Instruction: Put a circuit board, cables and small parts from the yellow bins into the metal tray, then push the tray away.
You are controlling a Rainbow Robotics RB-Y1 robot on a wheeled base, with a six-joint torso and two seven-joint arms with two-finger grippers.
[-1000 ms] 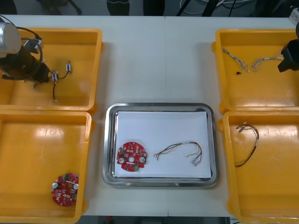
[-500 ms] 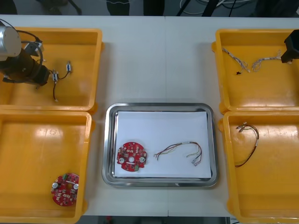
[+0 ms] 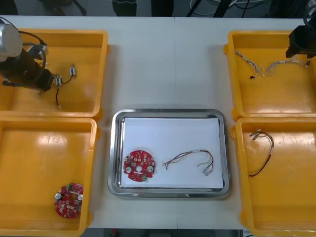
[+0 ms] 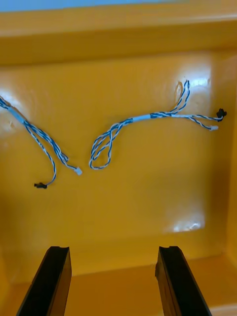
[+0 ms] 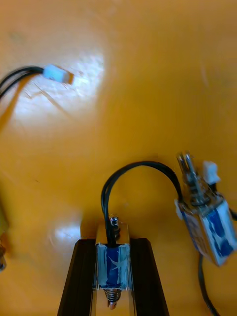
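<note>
Sitting inside left gripper (image 5: 112,243): small metal part (image 5: 113,264).

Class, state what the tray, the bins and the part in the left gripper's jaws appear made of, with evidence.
Metal tray: likely polished steel; its rim mirrors light. Yellow bins: probably moulded plastic; glossy glare, rounded corners. Small metal part, clamped in left gripper: shiny metal frame, blue wrapping, perhaps tape.

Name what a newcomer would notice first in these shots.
The left gripper, in the far-left yellow bin, is shut on a small metal part. The right gripper hangs open over twisted blue and white cables in the far-right bin. The metal tray between holds a red circuit board and a cable.
</note>
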